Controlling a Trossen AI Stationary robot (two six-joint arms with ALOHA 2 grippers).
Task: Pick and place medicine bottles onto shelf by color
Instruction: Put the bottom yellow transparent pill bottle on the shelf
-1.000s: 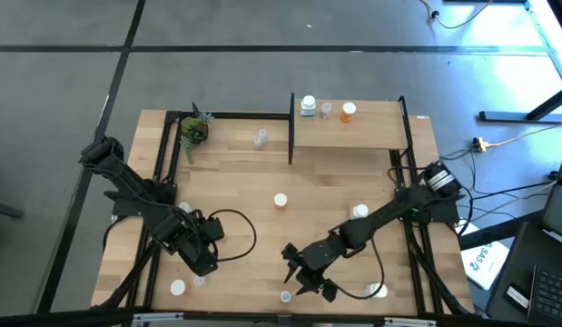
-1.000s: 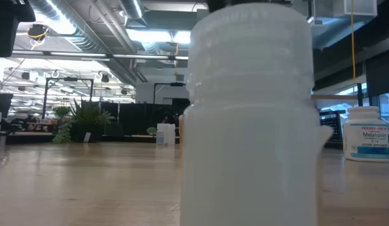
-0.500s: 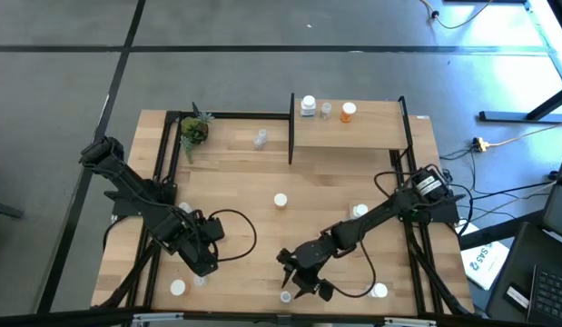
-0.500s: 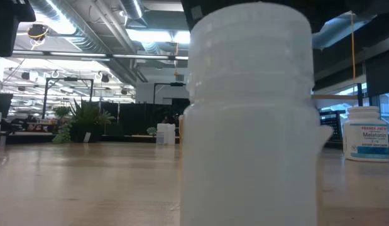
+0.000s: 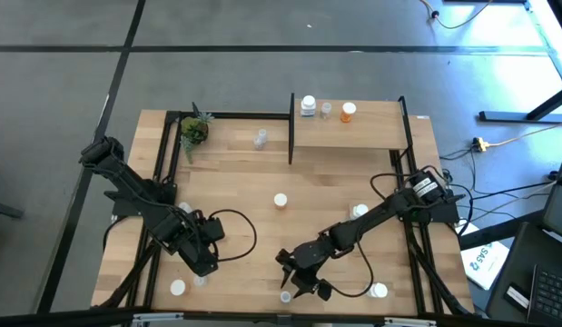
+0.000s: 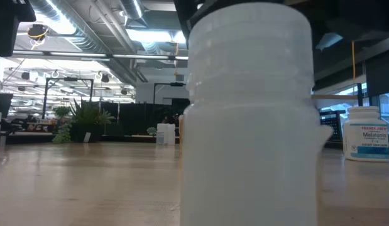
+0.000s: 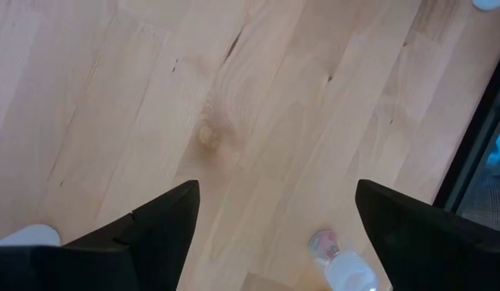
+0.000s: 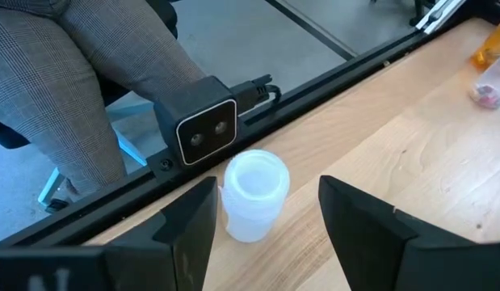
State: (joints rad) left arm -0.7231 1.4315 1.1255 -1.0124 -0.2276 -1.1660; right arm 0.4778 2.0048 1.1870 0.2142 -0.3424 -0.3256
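High view shows the right end effector (image 5: 292, 283), fingers spread, poised above a small translucent white plastic pill bottle (image 8: 254, 194) standing at the near edge of the pale wooden desk (image 5: 262, 227). Left end effector (image 5: 204, 262) waits wide open.

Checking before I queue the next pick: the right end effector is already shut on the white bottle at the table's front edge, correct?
Not quite. The right end effector is at the white bottle by the table's front edge, but it is open, not shut on it: the right wrist view shows the bottle standing free beyond the two spread fingers, untouched.
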